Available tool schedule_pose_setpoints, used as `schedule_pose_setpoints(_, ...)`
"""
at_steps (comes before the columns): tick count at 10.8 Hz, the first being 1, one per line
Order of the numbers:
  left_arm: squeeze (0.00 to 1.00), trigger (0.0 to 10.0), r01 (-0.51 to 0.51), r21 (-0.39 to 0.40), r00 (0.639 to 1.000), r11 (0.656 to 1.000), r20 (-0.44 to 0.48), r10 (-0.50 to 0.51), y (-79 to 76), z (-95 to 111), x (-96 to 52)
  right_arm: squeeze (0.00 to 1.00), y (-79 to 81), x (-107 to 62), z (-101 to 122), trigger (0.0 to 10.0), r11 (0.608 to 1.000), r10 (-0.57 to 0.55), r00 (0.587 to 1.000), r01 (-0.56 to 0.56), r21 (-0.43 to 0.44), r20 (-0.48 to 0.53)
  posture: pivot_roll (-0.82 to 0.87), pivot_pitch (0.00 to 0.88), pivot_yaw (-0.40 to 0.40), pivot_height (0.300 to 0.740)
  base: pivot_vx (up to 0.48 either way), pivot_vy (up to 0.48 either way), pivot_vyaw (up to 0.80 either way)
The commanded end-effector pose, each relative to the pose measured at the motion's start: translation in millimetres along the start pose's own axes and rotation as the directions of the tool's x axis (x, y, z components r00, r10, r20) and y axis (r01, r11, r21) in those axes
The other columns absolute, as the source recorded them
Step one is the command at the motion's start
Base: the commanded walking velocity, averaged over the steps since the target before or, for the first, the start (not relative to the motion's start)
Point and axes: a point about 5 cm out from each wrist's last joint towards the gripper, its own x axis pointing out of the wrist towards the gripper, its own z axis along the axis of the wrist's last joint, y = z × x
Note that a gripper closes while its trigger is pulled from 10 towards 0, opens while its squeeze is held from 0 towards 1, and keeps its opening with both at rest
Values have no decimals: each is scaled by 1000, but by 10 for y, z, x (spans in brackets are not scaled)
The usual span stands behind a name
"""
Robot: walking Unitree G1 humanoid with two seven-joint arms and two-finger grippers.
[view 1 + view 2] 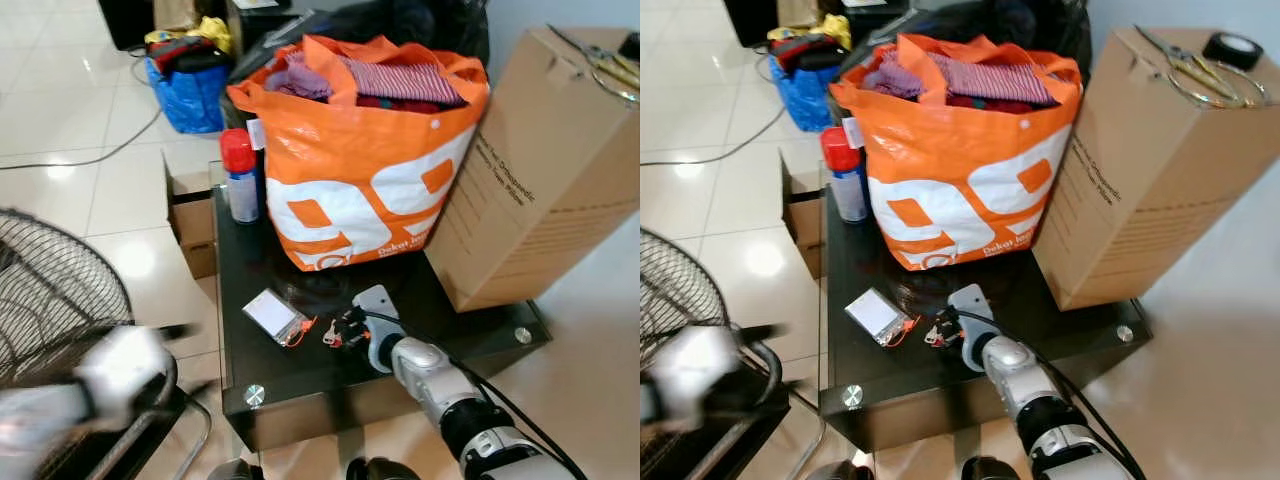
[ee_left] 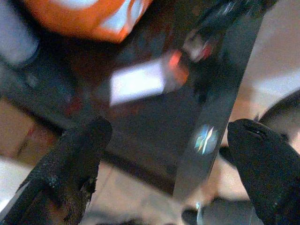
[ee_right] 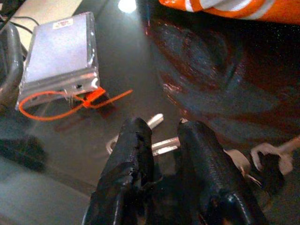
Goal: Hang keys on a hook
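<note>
— 2 silver keys (image 3: pixel 157 140) lay flat on the black glass tabletop (image 1: pixel 300 370), near its front edge, right?

— Yes, and the right end effector (image 3: pixel 164 133) had its black fingers (image 3: pixel 133 150) set down over them, 1 on each side of a key shaft, nearly closed around it. The keys were not lifted off the glass.

— What lay beside them?

— A small clear pouch (image 3: pixel 61 51) with an orange cord (image 3: pixel 79 101), just beside the keys, toward the robot's left. A white tag and a dark fob (image 3: pixel 269 164) seemed to belong to the same bunch, on the other side.

— And the left end effector (image 2: pixel 168 140)?

— It hung above and to the left of the tabletop's front corner, blurred in the head views, with its fingers spread wide and nothing between them.

— Farther back on the tabletop?

— A big orange and white bag (image 1: pixel 365 160) stuffed with clothes, and a spray can (image 1: pixel 240 175) with a red cap just beside it. A tall cardboard box (image 1: pixel 550 170) leaned at the tabletop's right edge.

— Around it?

— A black wire fan guard (image 1: pixel 55 300) on the left, a blue bag (image 1: pixel 190 85) farther back on the pale tiled floor (image 1: pixel 60 110).
</note>
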Motion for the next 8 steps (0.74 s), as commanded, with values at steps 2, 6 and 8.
schedule_pose_setpoints(2, 631, 10000, 20, -38, 1000, 999, 2, -20, 277, -110, -370, 0, -30, -2, -18, 10000, 1000, -20, 1000, 20, 6, -6, 9, 7, -37, 740, 0, 0, 0)
schedule_pose_setpoints(6, 631, 10000, 115, -98, 989, 989, 101, -105, -173, 25, 467, 157, -39, -23, -82, 10000, 1000, 10, 999, -10, 3, -34, 2, 30, -57, 740, 0, 0, 0)
schedule_pose_setpoints(8, 624, 10000, 144, -5, 980, 990, 142, -142, -239, 123, 673, 1000, -44, -23, -69, 10000, 1000, 8, 1000, -8, 6, -29, 2, 36, -63, 740, 0, 0, 0)
